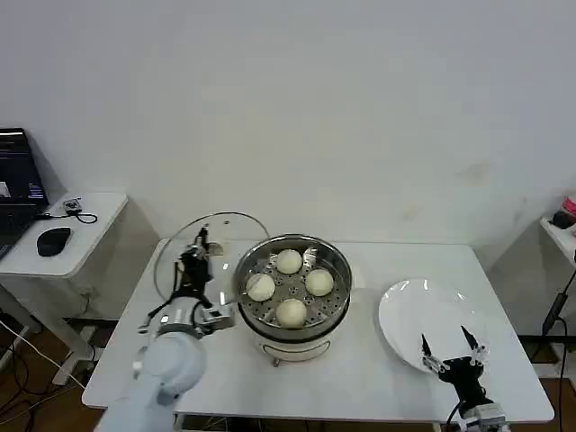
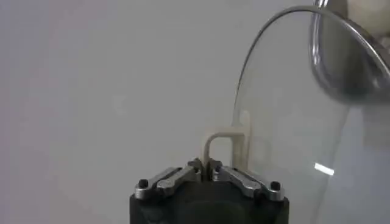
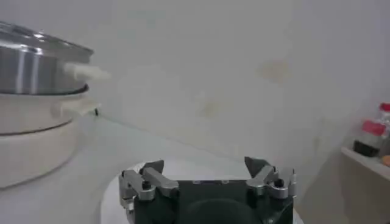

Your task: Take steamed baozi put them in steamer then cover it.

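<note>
Status: loading is done by my reading, covering is left.

Nearest me, my right gripper point(image 1: 446, 349) idles at the table's front right, fingers spread and holding nothing, poised over the near rim of the flat round white plate point(image 1: 405, 310). That plate is bare; no bun is left on it.

My left gripper point(image 1: 196, 255) is at the table's left, just beside the pot. Its fingers are pinched together on the cream plastic loop handle point(image 2: 226, 145) of the round clear glass lid point(image 1: 175, 247), which it holds tilted up on edge, not yet over the pot. I cannot make out whether the lid's lower rim touches the table.

Mid-table: the round shiny stainless-steel steamer point(image 1: 335, 263) on its white base, open at the top. Contents: four small round cream-white steamed baozi point(image 1: 291, 312) on the perforated tray, arranged in a ring, apart from one another and seemingly clear of the wall.

Farther off, on the white side table point(image 1: 99, 216) to the left: a black computer mouse point(image 1: 53, 240) and a laptop's edge.

Remaining: swing the lid across and set it down on the steamer's rim.
</note>
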Tool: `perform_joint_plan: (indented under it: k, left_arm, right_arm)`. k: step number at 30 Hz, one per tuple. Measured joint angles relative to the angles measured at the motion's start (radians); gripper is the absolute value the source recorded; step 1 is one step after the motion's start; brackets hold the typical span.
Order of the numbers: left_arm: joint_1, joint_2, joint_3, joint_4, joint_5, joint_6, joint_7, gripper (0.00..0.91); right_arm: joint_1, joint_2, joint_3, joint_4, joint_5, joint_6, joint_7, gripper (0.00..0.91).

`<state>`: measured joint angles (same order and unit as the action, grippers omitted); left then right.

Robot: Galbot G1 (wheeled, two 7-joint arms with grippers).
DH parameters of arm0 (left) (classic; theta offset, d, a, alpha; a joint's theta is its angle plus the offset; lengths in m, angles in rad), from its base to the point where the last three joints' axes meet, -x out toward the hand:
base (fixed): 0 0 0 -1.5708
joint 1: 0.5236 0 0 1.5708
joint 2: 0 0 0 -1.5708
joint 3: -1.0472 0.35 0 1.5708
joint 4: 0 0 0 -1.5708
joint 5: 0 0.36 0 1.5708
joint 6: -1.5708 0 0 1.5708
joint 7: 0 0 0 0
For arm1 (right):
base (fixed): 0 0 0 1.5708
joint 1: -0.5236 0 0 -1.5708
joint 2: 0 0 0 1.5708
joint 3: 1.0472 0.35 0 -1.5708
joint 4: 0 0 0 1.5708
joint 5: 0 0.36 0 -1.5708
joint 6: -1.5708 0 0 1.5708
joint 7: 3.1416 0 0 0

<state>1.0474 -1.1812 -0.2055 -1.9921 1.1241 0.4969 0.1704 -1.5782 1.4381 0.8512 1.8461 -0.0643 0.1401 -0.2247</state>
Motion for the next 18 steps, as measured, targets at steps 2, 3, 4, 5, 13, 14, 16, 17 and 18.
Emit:
perform_joint_plan:
  k: [2,3,4,5,13,14,16,17,18]
  left_arm:
    - [-0.008,-0.03,0.029,0.0,0.037,0.011,0.023,0.0]
    - [-0.012,-0.044,0.042,0.0,0.056,0.014,0.032,0.0]
    - [-0.014,-0.059,0.053,0.0,0.076,0.017,0.041,0.0]
    - [-0.015,-0.076,0.066,0.001,0.099,0.018,0.05,0.0]
    - [-0.006,-0.204,0.152,0.029,0.291,-0.002,0.092,0.0]
    - [-0.005,-0.219,0.159,0.033,0.314,-0.006,0.095,0.0]
    - [-0.005,-0.247,0.172,0.045,0.359,-0.016,0.099,0.0]
    - [-0.007,-0.259,0.177,0.05,0.378,-0.018,0.101,0.0]
    - [-0.009,-0.271,0.182,0.056,0.398,-0.021,0.103,0.0]
  right_arm:
    - [0.003,0.0,-0.006,-0.005,-0.004,-0.001,0.0,0.907]
    - [0.006,0.001,-0.009,-0.008,-0.007,-0.001,0.0,0.907]
    - [0.008,0.003,-0.013,-0.011,-0.01,-0.001,-0.001,0.907]
    - [0.011,0.004,-0.017,-0.014,-0.014,-0.001,-0.001,0.907]
    - [0.019,0.013,-0.039,-0.033,-0.038,-0.001,-0.003,0.907]
    - [0.019,0.014,-0.042,-0.034,-0.04,-0.001,-0.003,0.907]
    - [0.019,0.015,-0.048,-0.038,-0.046,-0.001,-0.004,0.907]
    - [0.019,0.016,-0.05,-0.039,-0.048,-0.001,-0.004,0.907]
    - [0.02,0.017,-0.052,-0.041,-0.05,-0.001,-0.004,0.907]
